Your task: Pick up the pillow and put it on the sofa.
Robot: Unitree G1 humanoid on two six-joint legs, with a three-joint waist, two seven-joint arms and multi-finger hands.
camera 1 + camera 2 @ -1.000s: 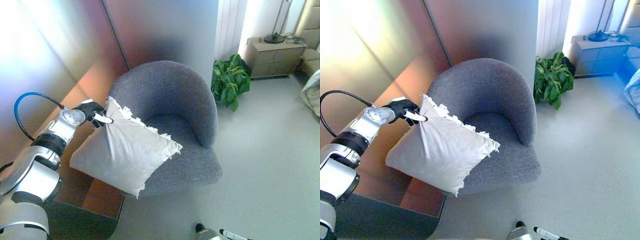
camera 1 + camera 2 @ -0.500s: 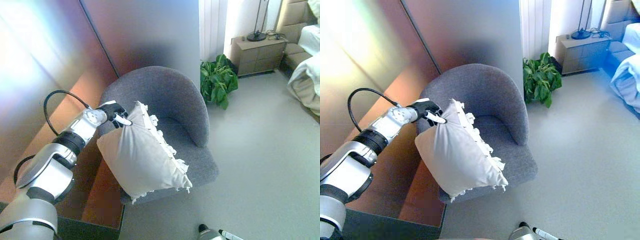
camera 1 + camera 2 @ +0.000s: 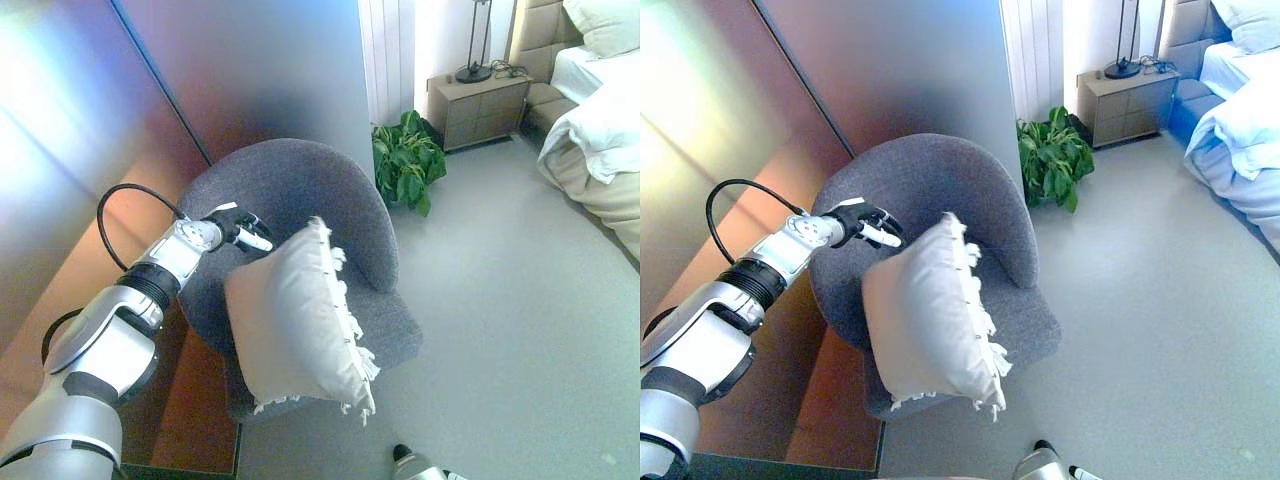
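Observation:
A white pillow (image 3: 296, 322) with a fringed edge stands on edge on the seat of a grey round-backed armchair (image 3: 300, 185). It is tilted, and its lower corner hangs past the seat's front. My left hand (image 3: 240, 229) is just above and left of the pillow's upper corner, in front of the chair's left armrest. Its fingers are loose and a small gap shows between them and the pillow. Only a sliver of my right hand (image 3: 408, 462) shows at the bottom edge.
A brown wooden panel and low ledge (image 3: 200, 400) run along the chair's left side. A green plant (image 3: 405, 170) stands behind the chair, with a nightstand (image 3: 485, 100) and a lamp beyond. A bed with white bedding (image 3: 600, 130) is at the right. Grey floor (image 3: 510, 330) lies to the right.
The pillow has left my left hand and dropped onto the chair seat, turning more upright. The camera has swung right, bringing the bed into view.

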